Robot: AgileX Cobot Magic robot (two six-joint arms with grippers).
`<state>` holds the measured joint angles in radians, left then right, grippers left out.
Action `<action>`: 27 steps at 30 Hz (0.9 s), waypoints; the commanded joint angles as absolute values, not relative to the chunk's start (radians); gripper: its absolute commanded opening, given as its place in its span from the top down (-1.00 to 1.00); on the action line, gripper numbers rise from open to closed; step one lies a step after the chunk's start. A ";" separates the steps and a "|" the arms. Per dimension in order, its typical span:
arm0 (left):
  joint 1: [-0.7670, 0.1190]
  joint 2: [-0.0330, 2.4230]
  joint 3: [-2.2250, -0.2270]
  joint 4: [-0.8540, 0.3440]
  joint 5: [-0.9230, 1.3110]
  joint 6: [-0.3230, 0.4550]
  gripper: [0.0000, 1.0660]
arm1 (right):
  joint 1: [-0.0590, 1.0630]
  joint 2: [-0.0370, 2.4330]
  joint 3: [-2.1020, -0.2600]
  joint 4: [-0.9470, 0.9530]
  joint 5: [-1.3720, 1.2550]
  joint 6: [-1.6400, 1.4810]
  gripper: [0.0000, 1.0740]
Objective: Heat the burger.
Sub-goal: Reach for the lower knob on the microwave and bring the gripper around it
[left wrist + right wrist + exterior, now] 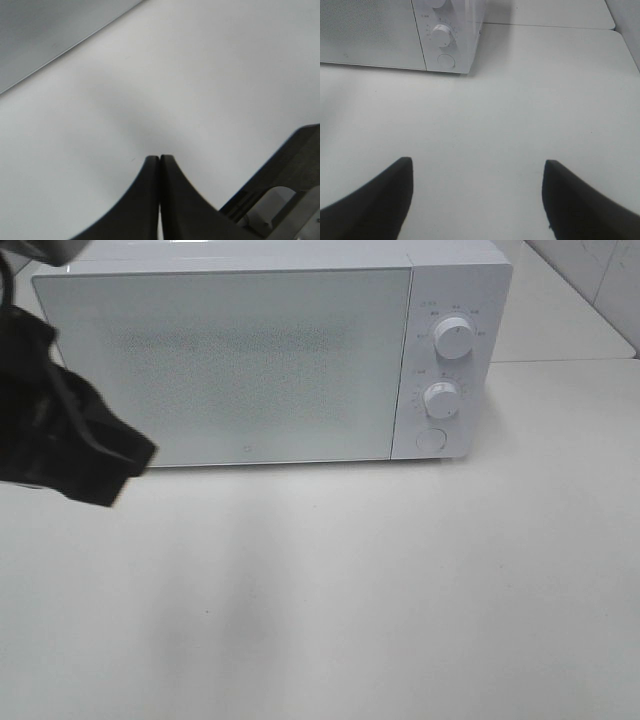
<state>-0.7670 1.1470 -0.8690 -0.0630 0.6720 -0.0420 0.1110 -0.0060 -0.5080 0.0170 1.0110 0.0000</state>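
Left gripper (159, 160) is seen pressed shut on nothing; right gripper (477, 167) is spread wide, empty. No burger is shown, possibly hidden behind the closed microwave (230, 360) door. Next, the lower knob (441, 400) is probably to be pinched and turned.

The microwave (450, 280) was white, its door (220, 365) speckled with fine grey dots; the table (400, 590) was plain cream-white.

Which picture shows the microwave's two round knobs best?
The exterior high view: the upper knob and lower knob both face the camera whole. The right wrist view shows the lower knob far off and the upper knob cut by the edge. The left wrist view shows neither.
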 commanded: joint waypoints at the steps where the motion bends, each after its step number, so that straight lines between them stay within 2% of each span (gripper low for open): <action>1: -0.714 1.104 -0.875 0.081 0.797 -0.240 1.00 | 0.105 -0.030 -0.506 0.021 1.002 0.000 -0.32; 2: -0.655 1.073 -0.875 0.123 0.897 -0.313 1.00 | 0.105 -0.030 -0.506 0.021 1.002 0.000 -0.32; 3: -0.602 1.043 -0.875 0.132 0.983 -0.326 1.00 | 0.105 -0.030 -0.506 0.021 1.002 0.000 -0.32; 6: -0.575 1.025 -0.875 0.131 1.012 -0.324 1.00 | 0.105 -0.030 -0.506 0.021 1.002 0.000 -0.32; 9: -0.482 0.914 -0.875 0.130 1.109 -0.319 1.00 | 0.105 -0.030 -0.506 0.021 1.002 0.000 -0.32; 12: -0.435 0.832 -0.864 0.135 1.136 -0.319 1.00 | 0.105 -0.030 -0.506 0.021 1.002 0.000 -0.32; 18: -0.380 0.648 -0.799 0.159 1.180 -0.313 1.00 | 0.105 -0.030 -0.506 0.021 1.002 0.000 -0.32; 21: -0.380 0.622 -0.785 0.161 1.180 -0.313 1.00 | 0.105 -0.030 -0.506 0.022 1.002 0.000 -0.32; 27: -0.380 0.403 -0.657 0.134 1.149 -0.316 1.00 | 0.105 -0.030 -0.506 0.022 1.001 0.000 -0.32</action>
<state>-0.3830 0.4470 -0.6850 0.1490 1.1690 -0.3100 0.1110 -0.0060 -0.5080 0.0170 1.0110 0.0000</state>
